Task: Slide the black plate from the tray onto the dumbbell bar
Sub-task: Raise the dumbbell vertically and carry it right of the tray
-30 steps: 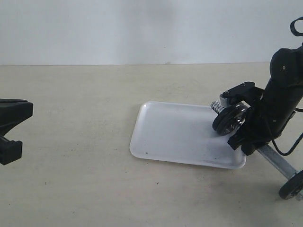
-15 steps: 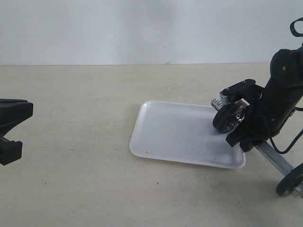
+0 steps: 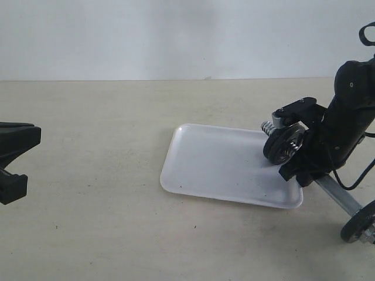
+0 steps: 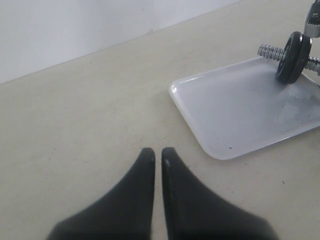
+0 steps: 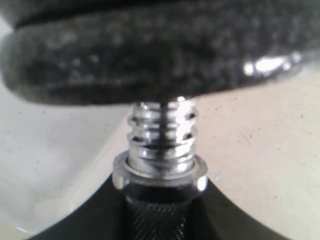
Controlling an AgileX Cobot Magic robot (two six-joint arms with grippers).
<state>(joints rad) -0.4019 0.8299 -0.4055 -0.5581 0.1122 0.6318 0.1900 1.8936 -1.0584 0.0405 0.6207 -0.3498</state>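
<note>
Black plate [image 3: 284,146] sat on dumbbell bar [image 3: 340,196] over tray [image 3: 217,164] edge; we saw right gripper [image 3: 306,157] clamping bar, left gripper [image 4: 156,155] pinched narrow, empty; beige table [image 3: 88,146], white wall [image 3: 176,35].

I am looking at a flat matte beige tabletop [image 3: 105,175] that is spreading out beneath and ahead of the left gripper [image 4: 157,151]. It is showing faint dark specks and scuffs. Beyond the gripper's tips, a plain pale bluish-white wall [image 3: 176,35] is rising straight from the table's far edge. Soft, even light is washing over the surface, leaving only weak, blurred shadows.
</note>
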